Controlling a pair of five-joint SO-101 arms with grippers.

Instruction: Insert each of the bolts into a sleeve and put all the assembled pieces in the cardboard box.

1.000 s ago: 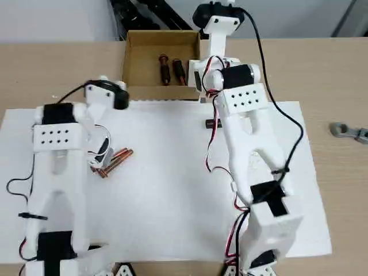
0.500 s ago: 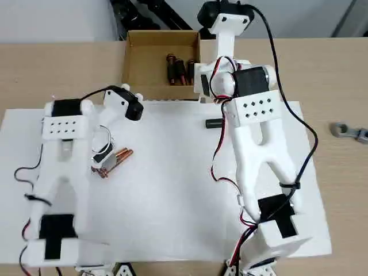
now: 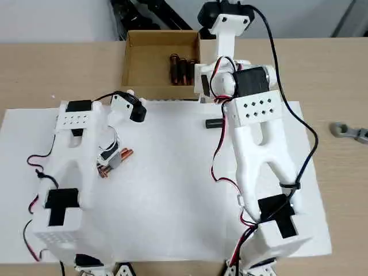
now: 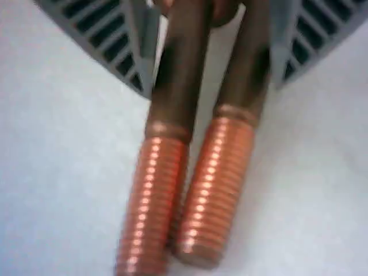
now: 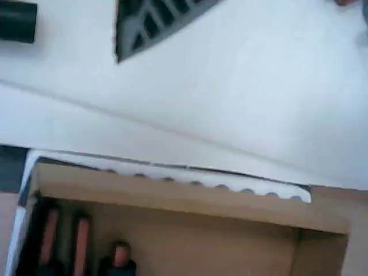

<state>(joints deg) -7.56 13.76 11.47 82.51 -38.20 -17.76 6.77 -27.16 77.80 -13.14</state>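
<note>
Two copper bolts (image 3: pixel 115 163) (image 4: pixel 172 190) lie side by side on the white mat (image 3: pixel 167 195). My left gripper (image 3: pixel 110 156) (image 4: pixel 213 63) is down over them, open, with both shanks between its fingers (image 4: pixel 109 40). A gap shows between the bolts. My right gripper (image 3: pixel 202 81) (image 5: pixel 241 46) hangs open over the mat at the near right corner of the cardboard box (image 3: pixel 138 57) (image 5: pixel 172 198). Three assembled pieces (image 3: pixel 183 69) (image 5: pixel 80 241) lie in the box. A black sleeve (image 3: pixel 213 123) (image 5: pixel 17 22) rests on the mat close to the right gripper.
A metal wrench (image 3: pixel 347 131) lies on the wooden table (image 3: pixel 57 69) at the far right, off the mat. Cables trail from both arms. The mat between the arms is bare.
A third assembled piece has appeared in the box and the pieces have shifted right. My left arm has swung forward and set its gripper around the two bolts.
</note>
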